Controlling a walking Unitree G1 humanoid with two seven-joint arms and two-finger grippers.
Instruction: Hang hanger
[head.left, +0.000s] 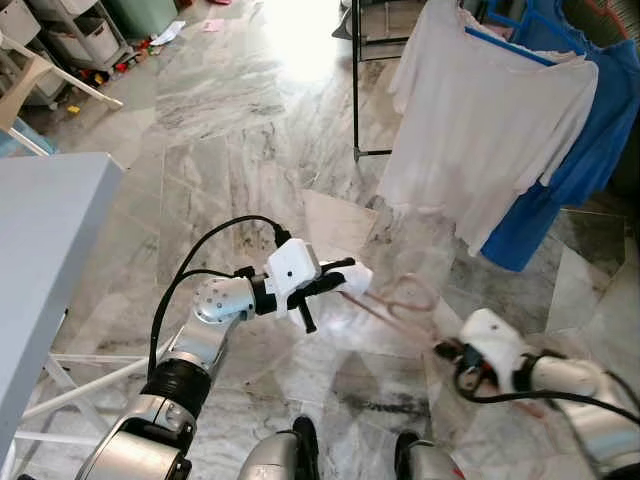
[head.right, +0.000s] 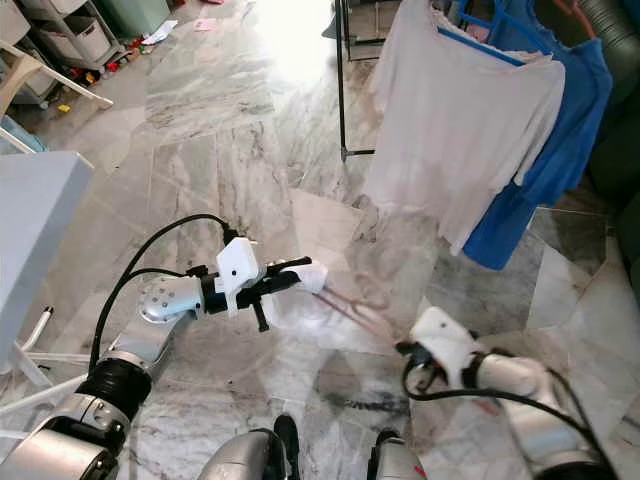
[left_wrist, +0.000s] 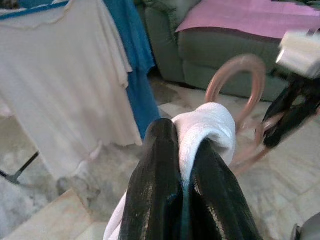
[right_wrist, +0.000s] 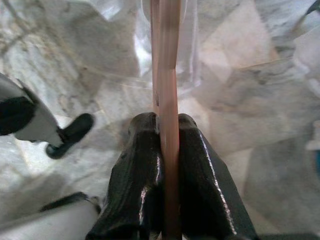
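Note:
A pink plastic hanger is held low over the marble floor, its hook loop pointing toward the rack. My right gripper is shut on the hanger's bar, seen close in the right wrist view. My left gripper is shut on a white garment, pinched between its fingers right beside the hanger's loop. The cloth droops below that gripper.
A black clothes rack stands ahead on the right, carrying a white shirt on a blue hanger and a blue shirt. A grey table is at my left. A green sofa lies beyond the rack. Shelves with bins are far left.

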